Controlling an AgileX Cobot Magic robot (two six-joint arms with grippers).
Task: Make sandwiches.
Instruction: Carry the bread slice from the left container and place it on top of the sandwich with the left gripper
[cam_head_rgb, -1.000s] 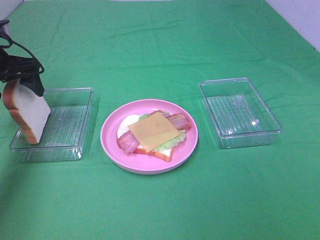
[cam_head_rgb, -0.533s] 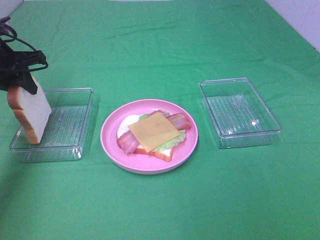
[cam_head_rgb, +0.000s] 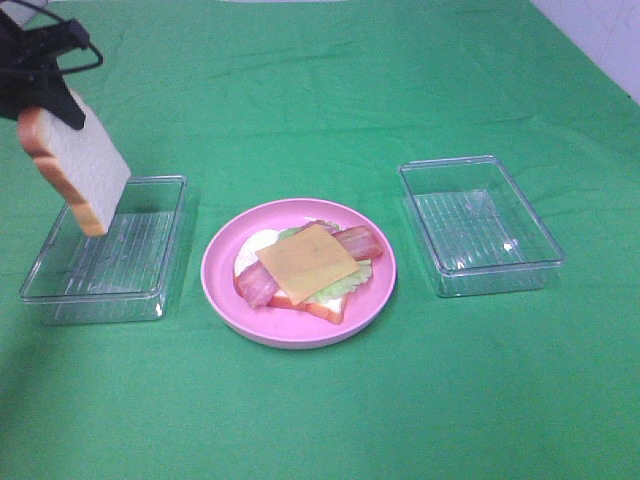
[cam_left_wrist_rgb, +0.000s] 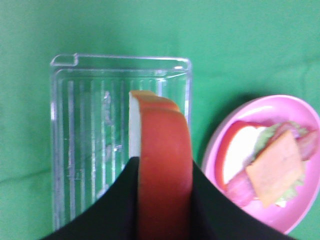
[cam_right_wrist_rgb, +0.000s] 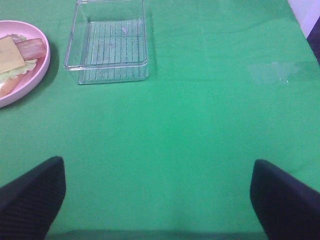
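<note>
We see a green cloth (cam_head_rgb: 320, 90), matte and lightly creased, covering the whole table. Two clear rectangular plastic trays with ribbed floors and rounded corners stand on it: the left tray (cam_head_rgb: 150, 290) at 9 o'clock from the plate, the right tray (cam_head_rgb: 520, 265) at 3 o'clock from it. Between them sits a round, glossy pink plate (cam_head_rgb: 225, 290) with a raised rim.

On the plate lies the open sandwich (cam_head_rgb: 305, 268): a white bread slice with an orange-brown crust at the bottom, a pale green frilled lettuce leaf (cam_head_rgb: 350, 280), reddish-pink bacon strips (cam_head_rgb: 258, 287) laid across, and a flat yellow cheese square (cam_head_rgb: 307, 262) on top.

A second bread slice (cam_head_rgb: 82, 170), white-faced with a smooth orange-brown crust, hangs tilted in the air above the left tray, apart from it. The left gripper (cam_head_rgb: 45, 100) is clamped on its upper edge, so the slice dangles from the claw toward 5 o'clock; the stack on the plate lies well apart from that claw, toward 4 o'clock. In the left wrist view we see the crust edge-on between the black fingers (cam_left_wrist_rgb: 115, 210).

The right gripper (cam_right_wrist_rgb: 157, 200) stands wide apart over bare cloth, holding nothing, well apart from the plate
</note>
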